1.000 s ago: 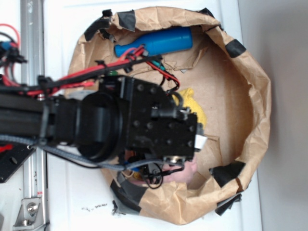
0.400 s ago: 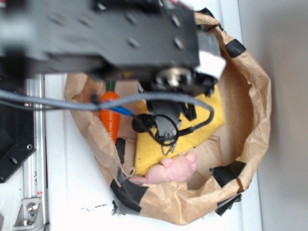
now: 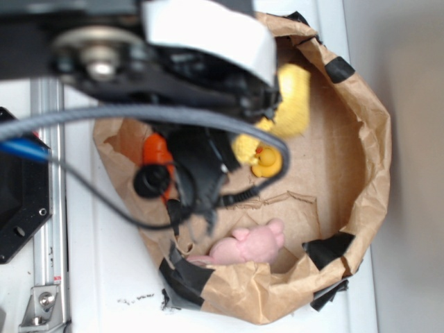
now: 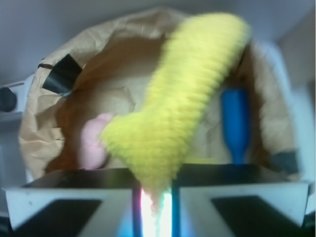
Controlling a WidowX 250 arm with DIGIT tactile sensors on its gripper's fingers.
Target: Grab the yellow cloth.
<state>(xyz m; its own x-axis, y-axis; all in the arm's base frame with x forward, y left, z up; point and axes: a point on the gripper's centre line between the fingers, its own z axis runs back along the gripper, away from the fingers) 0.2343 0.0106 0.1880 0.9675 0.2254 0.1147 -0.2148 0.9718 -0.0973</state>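
Observation:
In the wrist view my gripper [image 4: 154,197] is shut on a corner of the yellow cloth [image 4: 187,94]. The cloth hangs from the jaws as a long rumpled strip over the paper bowl. The exterior view shows part of the yellow cloth [image 3: 293,97] dangling at the upper middle, beside my blurred black arm [image 3: 139,62], which fills the top of that view and hides the fingers. A small yellow rubber duck [image 3: 266,161] sits on the bowl's floor just below the cloth.
Everything lies in a crumpled brown paper bowl [image 3: 371,146] patched with black tape. An orange toy carrot [image 3: 154,149] lies at its left, a pink soft toy [image 3: 253,243] at the front. A blue bottle [image 4: 236,123] lies beyond the cloth. A metal rail [image 3: 47,208] runs along the left.
My arm has risen toward the camera with the yellow cloth, which has come off the bowl's floor. The duck that it covered now shows.

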